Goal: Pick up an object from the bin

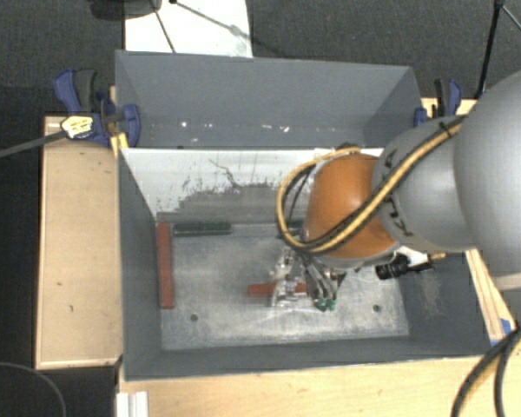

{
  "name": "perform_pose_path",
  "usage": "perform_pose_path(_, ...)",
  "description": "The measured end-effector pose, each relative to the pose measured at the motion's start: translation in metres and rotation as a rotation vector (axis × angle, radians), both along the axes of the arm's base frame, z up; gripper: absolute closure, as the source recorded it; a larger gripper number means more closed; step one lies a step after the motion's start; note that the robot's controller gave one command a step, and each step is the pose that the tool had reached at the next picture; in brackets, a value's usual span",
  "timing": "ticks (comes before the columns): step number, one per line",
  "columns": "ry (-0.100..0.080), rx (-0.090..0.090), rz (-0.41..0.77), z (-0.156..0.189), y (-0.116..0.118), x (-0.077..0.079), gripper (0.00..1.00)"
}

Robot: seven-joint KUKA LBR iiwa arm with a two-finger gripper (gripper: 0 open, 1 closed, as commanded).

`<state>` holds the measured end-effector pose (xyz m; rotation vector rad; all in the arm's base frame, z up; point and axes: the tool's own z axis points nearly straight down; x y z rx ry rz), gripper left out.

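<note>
The gripper (297, 290) sits low over mid-floor of the bin (243, 335), its opening and any hold not discernible, and a small red-brown block (260, 291) lies just beside it, apparently touching, toward the view's left, long axis crosswise.

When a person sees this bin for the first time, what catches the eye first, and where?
The grey arm with its orange cover hangs over the right half of the bin; its gripper is low at the floor, next to a small reddish-brown piece. A long reddish-brown bar lies along the left wall, and a dark green stick lies by the back wall.
</note>
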<state>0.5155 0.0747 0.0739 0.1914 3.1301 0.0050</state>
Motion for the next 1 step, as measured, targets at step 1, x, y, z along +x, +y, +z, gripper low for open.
perform_pose_path(1, -0.003, 0.0, 0.079, 0.1917, 0.0514, -0.0081, 1.0)
